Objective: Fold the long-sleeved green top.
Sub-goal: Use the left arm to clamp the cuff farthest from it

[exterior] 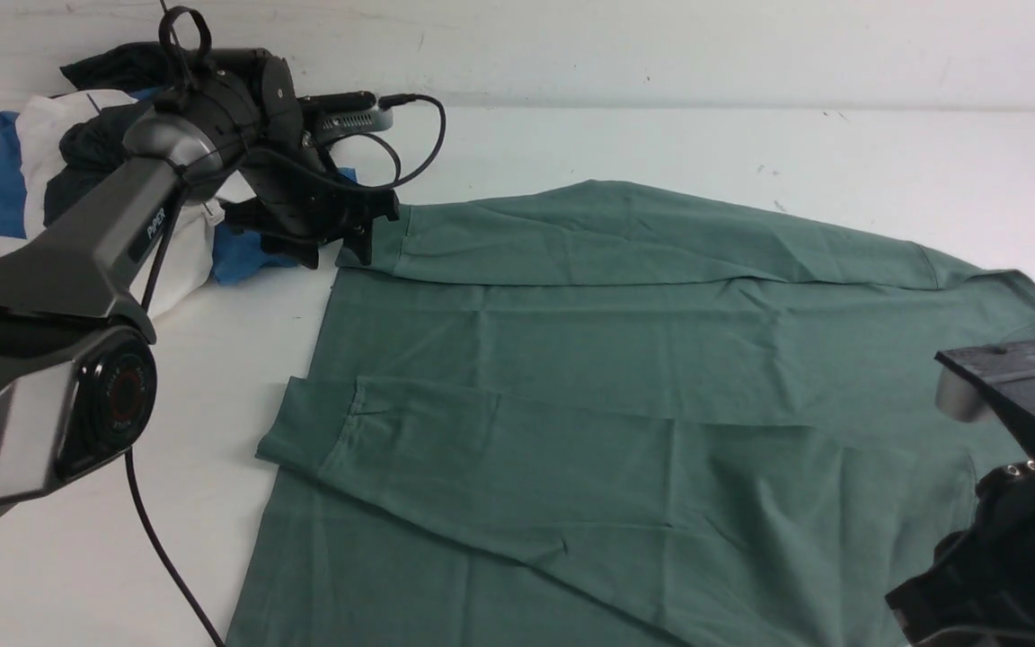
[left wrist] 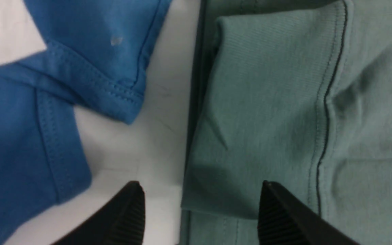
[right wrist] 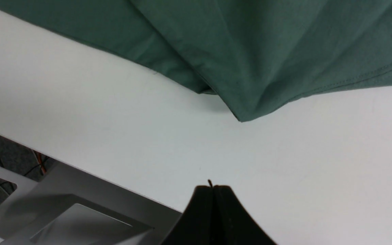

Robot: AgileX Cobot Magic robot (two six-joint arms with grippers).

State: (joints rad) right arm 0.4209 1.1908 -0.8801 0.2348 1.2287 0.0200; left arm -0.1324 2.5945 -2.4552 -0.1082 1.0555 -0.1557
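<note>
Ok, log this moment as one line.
green long-sleeved top: flat, both sleeves folded across body | left claw: open above far cuff | right claw: shut, over table beside top's corner

A robotics lab bench is suggested: a bare white table (exterior: pixel 751 153) is set against a plain white wall (exterior: pixel 661 45), cabled black robot arms (exterior: pixel 77 252) are seen over it, a metal frame (right wrist: pixel 80 211) is glimpsed beneath its edge, and a green top (exterior: pixel 616 359) is spread flat beside heaped clothes (exterior: pixel 41 162).

Left claw (left wrist: pixel 200 186) wide, right claw (right wrist: pixel 213 188) closed.
</note>
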